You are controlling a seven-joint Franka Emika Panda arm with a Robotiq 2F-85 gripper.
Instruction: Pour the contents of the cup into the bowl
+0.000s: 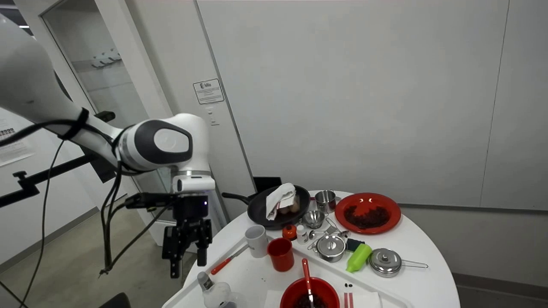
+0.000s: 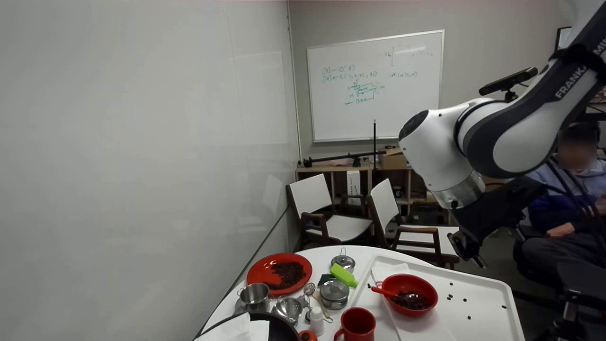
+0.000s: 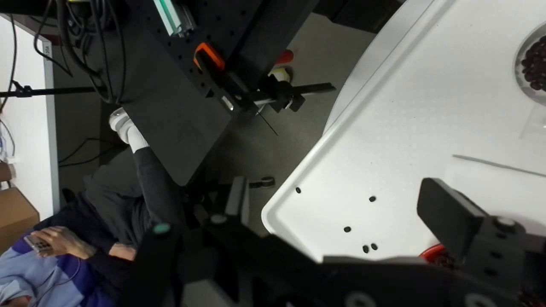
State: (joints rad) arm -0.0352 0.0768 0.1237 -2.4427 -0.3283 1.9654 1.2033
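The red cup (image 1: 282, 261) stands upright on the white tray by its edge in an exterior view. In an exterior view the cup (image 2: 358, 331) shows a handle and is cut by the lower edge; its contents cannot be made out. The red bowl (image 1: 327, 285) sits on the tray with dark beans and a red-handled spoon in it; it also shows in an exterior view (image 2: 408, 281). In the wrist view only a sliver of the bowl (image 3: 431, 252) shows behind a finger. My gripper (image 1: 188, 261) hangs open and empty above the tray's near side (image 3: 340, 204).
The white tray (image 3: 409, 128) carries several loose beans. A clear container with beans (image 3: 519, 68) shows in the wrist view. A white mug (image 1: 257, 241), knife (image 1: 222, 265), black pan (image 1: 259, 209), red plate (image 1: 346, 205) and steel pots stand around. A person (image 2: 575, 189) sits behind the arm.
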